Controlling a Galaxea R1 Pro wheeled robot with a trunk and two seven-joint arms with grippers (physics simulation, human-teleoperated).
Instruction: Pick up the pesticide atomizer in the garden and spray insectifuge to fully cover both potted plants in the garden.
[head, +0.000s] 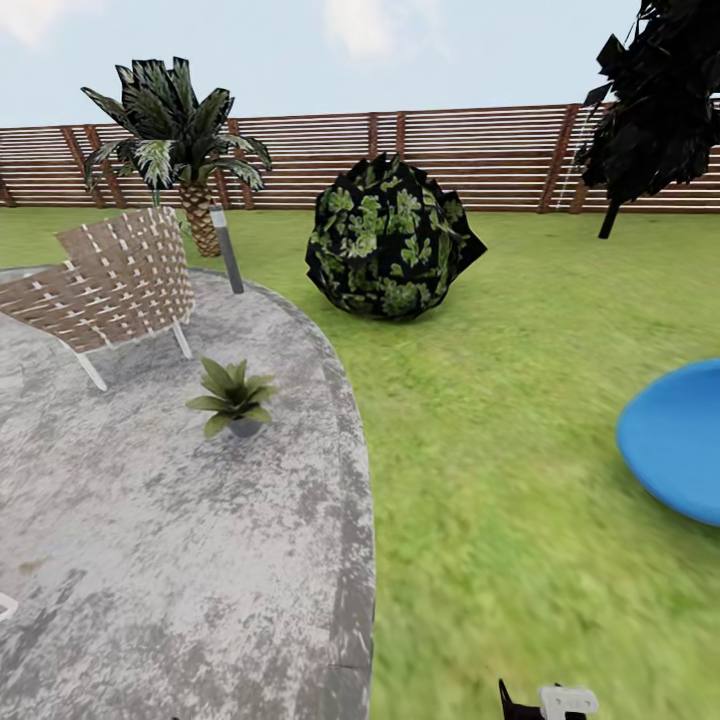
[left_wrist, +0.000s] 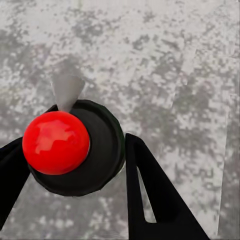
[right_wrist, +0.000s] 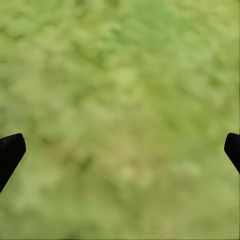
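Between the two black fingers of the left claw (left_wrist: 70, 170) sits the atomizer (left_wrist: 75, 147), clenched on both sides, seen end-on: a red ball on a round black body, its long axis running down toward the grey patio (left_wrist: 165, 60), with a pale grey nozzle poking out to one side. No writing can be read on it. On the patio one potted plant (head: 234, 397) stands upright near a woven chair (head: 105, 285). The right claw (right_wrist: 120, 150) hangs released above grass (right_wrist: 120, 90).
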